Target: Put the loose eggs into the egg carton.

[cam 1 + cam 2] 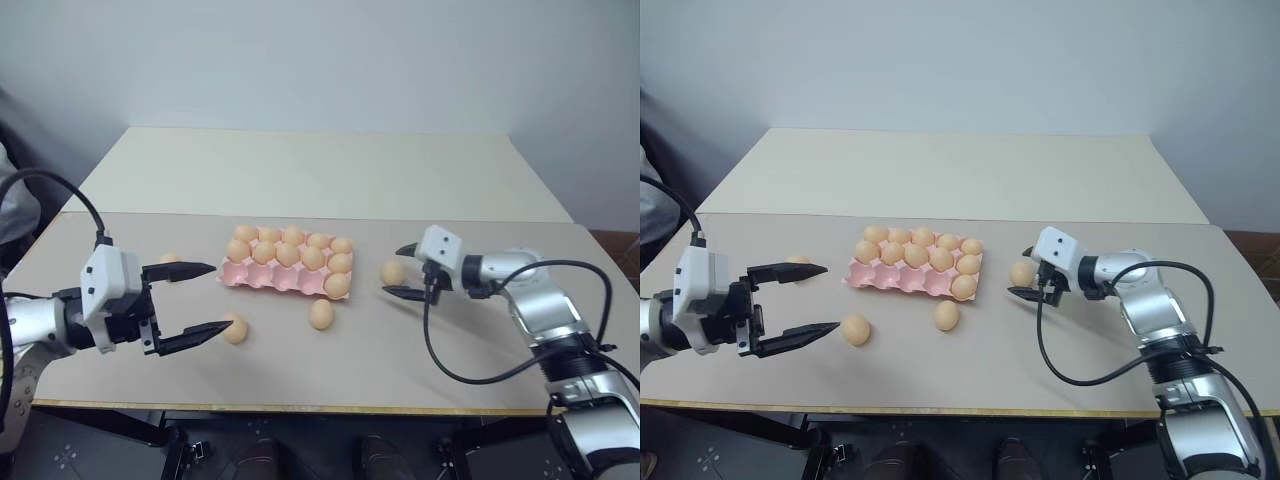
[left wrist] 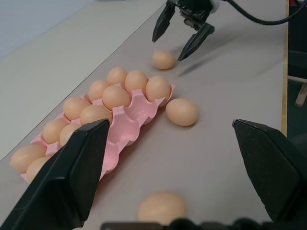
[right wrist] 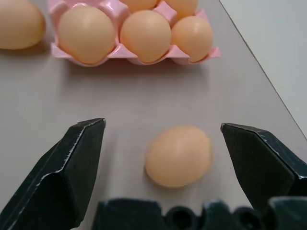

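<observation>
Right wrist view: the right hand (image 3: pixel 163 167) sits with fingers wide, one loose egg (image 3: pixel 179 155) lying on the bench (image 3: pixel 144 100) between them, not yet touched. Just beyond is the pink egg carton (image 3: pixel 134 56), its near end cups filled.

From the head cam, the carton (image 1: pixel 290 268) rests mid-bench w/ eleven eggs in it; the front row looks mostly empty. Four eggs are loose: the one at the right hand (image 1: pixel 412 272), one (image 1: pixel 321 314) just in front of the carton, one (image 1: pixel 235 329) near the left hand's lower finger, and one (image 1: pixel 170 259) partly hidden behind its upper finger. The left hand (image 1: pixel 190 305) hovers wide & empty at the bench's left side.

Judgement: step in hand looks like the first pick, right side. Risks from here: the egg is smooth & round, so an off-centre close could squirt it out and send it rolling toward the bench edge; too hard a squeeze may crack it. A low approach could also nudge it into the carton.
</observation>
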Controlling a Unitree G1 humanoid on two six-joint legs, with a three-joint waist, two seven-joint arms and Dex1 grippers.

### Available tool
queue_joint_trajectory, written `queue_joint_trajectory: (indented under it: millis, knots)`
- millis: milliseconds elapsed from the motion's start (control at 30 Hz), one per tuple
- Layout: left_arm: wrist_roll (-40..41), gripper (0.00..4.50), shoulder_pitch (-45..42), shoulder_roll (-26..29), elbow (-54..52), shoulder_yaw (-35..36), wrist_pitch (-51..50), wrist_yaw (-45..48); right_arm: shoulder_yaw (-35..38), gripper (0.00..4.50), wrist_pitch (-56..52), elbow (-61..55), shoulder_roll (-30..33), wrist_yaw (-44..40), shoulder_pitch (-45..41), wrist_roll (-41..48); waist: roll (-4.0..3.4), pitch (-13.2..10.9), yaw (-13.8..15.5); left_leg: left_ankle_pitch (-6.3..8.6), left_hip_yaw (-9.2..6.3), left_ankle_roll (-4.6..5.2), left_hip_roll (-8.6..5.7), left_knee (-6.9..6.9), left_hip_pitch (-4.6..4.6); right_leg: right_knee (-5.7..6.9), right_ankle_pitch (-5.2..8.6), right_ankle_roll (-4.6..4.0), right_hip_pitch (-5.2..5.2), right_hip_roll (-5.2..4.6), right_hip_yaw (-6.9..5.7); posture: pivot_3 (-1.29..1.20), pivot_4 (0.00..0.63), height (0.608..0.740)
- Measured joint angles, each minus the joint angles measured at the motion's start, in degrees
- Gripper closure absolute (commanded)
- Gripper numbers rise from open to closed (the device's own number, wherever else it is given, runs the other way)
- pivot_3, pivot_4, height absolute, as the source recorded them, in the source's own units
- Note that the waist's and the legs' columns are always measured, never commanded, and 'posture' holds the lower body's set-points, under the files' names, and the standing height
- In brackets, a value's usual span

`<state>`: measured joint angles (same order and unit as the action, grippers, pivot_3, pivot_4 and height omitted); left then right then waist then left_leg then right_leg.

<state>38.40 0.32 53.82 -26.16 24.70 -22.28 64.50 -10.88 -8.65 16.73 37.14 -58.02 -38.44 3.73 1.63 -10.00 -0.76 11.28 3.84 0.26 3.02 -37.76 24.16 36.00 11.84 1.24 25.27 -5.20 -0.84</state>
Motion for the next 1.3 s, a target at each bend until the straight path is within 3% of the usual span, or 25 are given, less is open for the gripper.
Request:
queue_joint_trajectory:
  millis: [400, 500, 633, 667, 900, 1100, 1300]
  knots:
    - [-0.45, 0.02, 0.82, -0.22, 0.08, -0.98, 0.95, 0.06, -1.84, 0.00, 6.13, 16.63, -5.06, 3.04, -5.93, -5.91, 0.00, 0.00, -0.08, 0.00, 0.00, 0.00, 0.00, 0.00, -0.01, 0.01, -0.04, 0.03, -0.02, 0.01, 0.00, 0.00, 0.150, 0.740]
    - [-0.72, 0.00, 1.58, -0.38, 0.08, -0.98, 1.19, 0.03, -1.84, 0.60, 6.12, 17.69, -5.28, 2.91, -6.08, -6.05, 0.00, 0.00, -0.10, 0.00, 0.00, 0.00, 0.01, 0.00, -0.02, 0.03, -0.05, 0.04, -0.01, 0.02, 0.00, 0.00, 0.150, 0.740]
    - [-1.47, 0.00, 2.02, -0.79, 0.23, -0.98, 2.24, 0.02, -1.84, 1.94, 6.13, 17.80, -5.32, 2.64, -6.08, -6.42, 0.00, 0.00, -0.18, -0.01, 0.00, 0.00, 0.01, 0.00, -0.03, 0.05, -0.05, 0.04, -0.02, 0.02, 0.00, 0.00, 0.150, 0.740]
    - [-1.74, 0.00, 2.09, -0.85, 0.29, -0.97, 2.50, 0.02, -1.84, 2.04, 6.13, 17.83, -5.32, 2.93, -6.08, -6.66, 0.00, 0.00, -0.17, -0.01, 0.00, 0.00, 0.01, 0.00, -0.03, 0.06, -0.05, 0.04, -0.02, 0.02, 0.01, 0.00, 0.150, 0.740]
    - [-2.58, 0.00, 2.98, -1.07, 1.78, -0.63, 3.54, 0.15, -1.53, 2.04, 5.85, 15.25, -4.92, 3.70, -5.85, -6.98, -0.01, 0.00, -0.16, 0.00, 0.00, 0.00, 0.01, 0.00, -0.02, 0.05, -0.07, 0.07, 0.00, 0.02, 0.01, 0.00, 0.150, 0.740]
    - [-5.31, 0.00, 7.16, -0.80, 4.81, 3.11, 4.85, 0.87, 1.08, 2.04, -0.25, 0.18, -4.32, 4.18, -5.54, -5.15, -0.01, -0.01, -0.30, 0.00, 0.00, 0.00, 0.07, 0.01, -0.02, 0.08, -0.12, 0.16, 0.05, 0.05, -0.02, 0.00, 0.150, 0.740]
    - [-7.67, 0.00, 8.98, 0.19, 6.98, 6.11, 5.90, 1.56, -0.45, 2.04, -10.01, -10.20, -13.08, 6.67, -5.74, -2.65, -0.01, 0.00, -0.30, 0.00, 0.00, -0.01, 0.14, 0.00, -0.03, 0.12, -0.01, -0.15, 0.07, 0.07, -0.04, 0.00, 0.150, 0.740]
